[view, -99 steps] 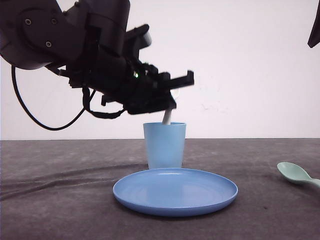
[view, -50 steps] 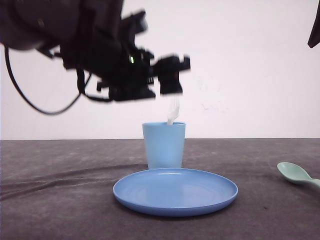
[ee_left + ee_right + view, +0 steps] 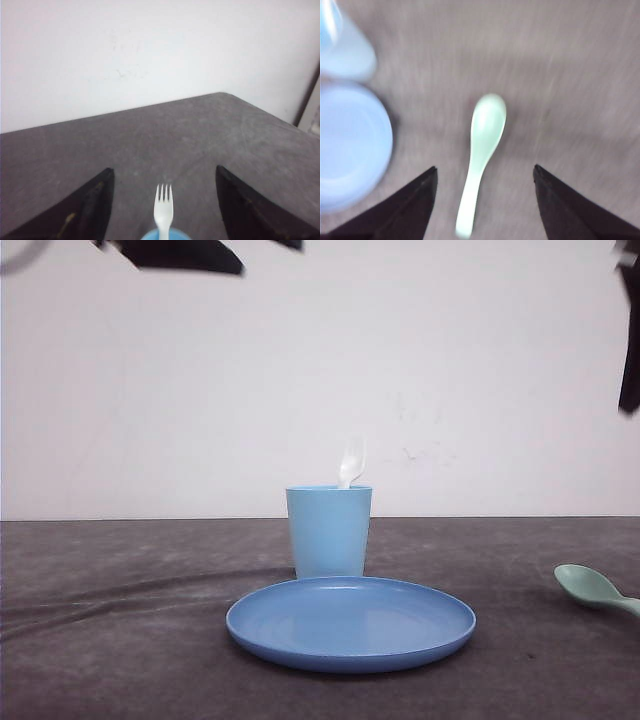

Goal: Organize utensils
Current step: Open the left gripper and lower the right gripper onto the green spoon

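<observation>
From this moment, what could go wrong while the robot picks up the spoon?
1. The right gripper is open above the spoon, whose thin handle lies flat on the table; the fingers may slip off it.
2. The fork stands loosely in the cup; adding the spoon could knock it or tip the cup towards the plate.

My left hand (image 3: 164,210) has two broad, matte black fingers (image 3: 87,210) that taper to wedge tips, one carrying a faint yellowish mark. My right hand (image 3: 485,210) has the same dark, wedge-shaped fingers (image 3: 570,210).
</observation>
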Tool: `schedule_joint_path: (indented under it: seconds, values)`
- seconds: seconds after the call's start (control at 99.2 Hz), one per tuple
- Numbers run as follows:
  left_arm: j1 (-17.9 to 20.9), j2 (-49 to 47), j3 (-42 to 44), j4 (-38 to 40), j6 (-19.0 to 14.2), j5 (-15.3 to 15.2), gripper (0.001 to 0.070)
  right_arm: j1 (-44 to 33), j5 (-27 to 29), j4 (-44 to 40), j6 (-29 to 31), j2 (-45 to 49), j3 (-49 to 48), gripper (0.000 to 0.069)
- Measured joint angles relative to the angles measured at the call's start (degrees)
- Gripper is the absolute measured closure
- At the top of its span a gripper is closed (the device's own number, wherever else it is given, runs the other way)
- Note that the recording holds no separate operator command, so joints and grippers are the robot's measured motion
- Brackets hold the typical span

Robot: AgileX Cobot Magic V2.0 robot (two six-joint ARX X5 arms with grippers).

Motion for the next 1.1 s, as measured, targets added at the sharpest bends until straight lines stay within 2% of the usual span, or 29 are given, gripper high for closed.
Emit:
schedule_joint_path:
  seconds: [0.282, 0.413, 0.615, 0.696, 0.988, 1.099]
  values:
    - [-0.09, -12.55, 0.0, -21.64, -0.2, 0.0, 0.0321, 3.78, 0.46, -0.07, 4.79, 12.46, 0.0, 0.0312]
    - [-0.09, -15.69, 0.0, -27.23, -0.2, 0.0, 0.0321, 5.73, 0.72, 0.57, 6.16, 17.44, 0.0, 0.0312]
    - [-0.09, -17.99, 0.0, -31.06, -0.22, 0.0, 0.0321, 8.11, 3.67, 2.84, 8.37, 23.41, -0.02, 0.0318]
    - [-0.09, -18.56, 0.0, -32.22, -0.26, 0.0, 0.0321, 8.57, 4.83, 3.54, 8.96, 25.55, -0.02, 0.0365]
    - [-0.11, -19.43, 0.0, -35.39, -0.7, 0.0, 0.0321, 8.87, 6.21, 6.45, 9.88, 28.59, 0.13, 0.0612]
    - [-0.11, -19.61, 0.0, -35.63, -0.7, 0.0, 0.0321, 8.92, 7.65, 6.58, 9.9, 27.85, 0.13, 0.0623]
